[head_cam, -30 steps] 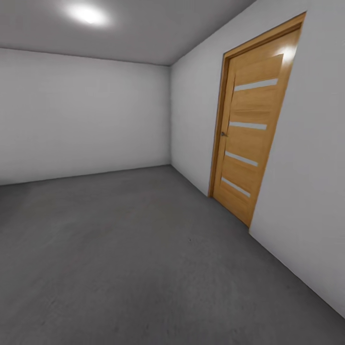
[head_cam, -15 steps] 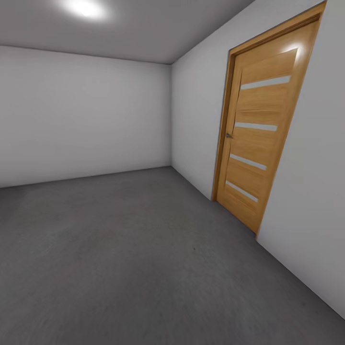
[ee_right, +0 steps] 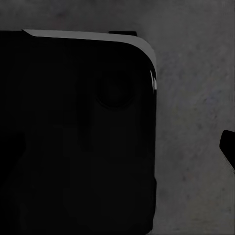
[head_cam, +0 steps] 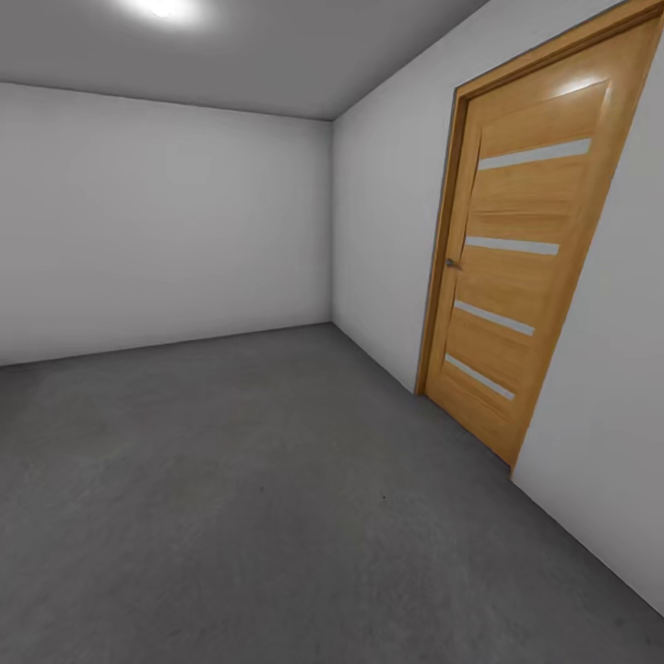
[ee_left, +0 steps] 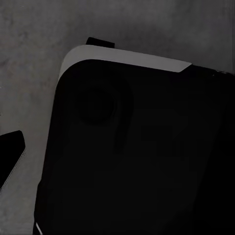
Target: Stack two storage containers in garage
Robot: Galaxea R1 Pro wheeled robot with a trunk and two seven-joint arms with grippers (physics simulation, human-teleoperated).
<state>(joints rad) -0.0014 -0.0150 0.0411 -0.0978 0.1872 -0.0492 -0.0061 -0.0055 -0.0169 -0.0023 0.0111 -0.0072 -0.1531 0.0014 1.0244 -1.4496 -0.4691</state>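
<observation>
The head view looks into a bare room with plain white walls [head_cam: 166, 221] meeting at a corner on the far side, a grey ceiling [head_cam: 277, 55] carrying a glowing round ceiling light [head_cam: 164, 7] at the upper edge, and a dark grey, mottled concrete floor [head_cam: 258, 498] spreading across the whole lower half; this is the garage. Set into the right-hand wall stands a closed light-brown wooden door [head_cam: 521, 277] in a matching wooden frame, its panel crossed by four narrow pale horizontal strips, with a small metal handle [head_cam: 452, 265] on the edge nearer the room's corner. The door's foot meets the concrete directly. The left wrist view looks down on the same rough grey concrete, with a large black rounded body of the robot [ee_left: 137, 156] that has a pale grey rim along one edge covering most of it; a small dark tip pokes in at the side, too little to tell whether the left gripper is parted or closed. The right wrist view gives a like sight: a black rounded body over the concrete, a dark sliver at the border, and again I cannot tell how the right gripper's fingers stand. Neither orange-red storage bin can be placed from these views.
</observation>
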